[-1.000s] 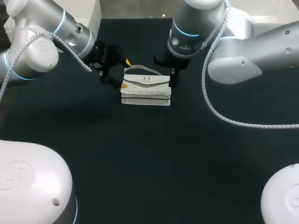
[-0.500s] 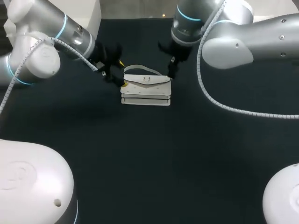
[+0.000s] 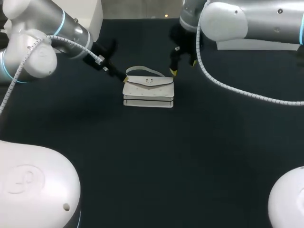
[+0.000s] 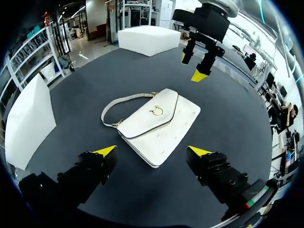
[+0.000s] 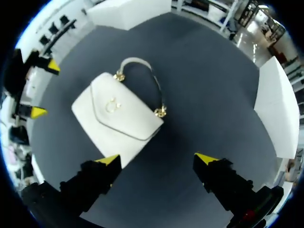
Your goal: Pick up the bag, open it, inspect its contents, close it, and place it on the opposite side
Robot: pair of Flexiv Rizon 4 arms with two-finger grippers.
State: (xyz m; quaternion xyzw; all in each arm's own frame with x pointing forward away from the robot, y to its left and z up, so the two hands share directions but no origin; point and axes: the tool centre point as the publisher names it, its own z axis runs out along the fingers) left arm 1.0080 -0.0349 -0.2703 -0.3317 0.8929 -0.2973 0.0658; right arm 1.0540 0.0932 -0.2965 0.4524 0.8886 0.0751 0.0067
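A white handbag (image 3: 148, 91) lies flat on the dark table with its flap closed and its strap (image 3: 142, 70) curving toward the back. My left gripper (image 3: 118, 75) hovers at the bag's left end, open and empty. In the left wrist view the bag (image 4: 156, 124) sits just ahead of that gripper (image 4: 153, 151), with my right gripper (image 4: 192, 66) beyond it. My right gripper (image 3: 183, 67) hangs open above the bag's back right corner, apart from it. From the right wrist view the bag (image 5: 121, 114) is ahead of the open gripper (image 5: 157, 158), and my left gripper (image 5: 45, 89) is past it.
A white foam block (image 3: 92, 14) stands at the table's back left and another white block (image 3: 247, 45) at the back right, behind my right arm. The wrist views show them as a block (image 4: 149, 39) and a slab (image 4: 28, 118).
Both grippers have drawn away from the bag's ends: the left back toward the left, the right toward the back right. The bag has stayed in place.
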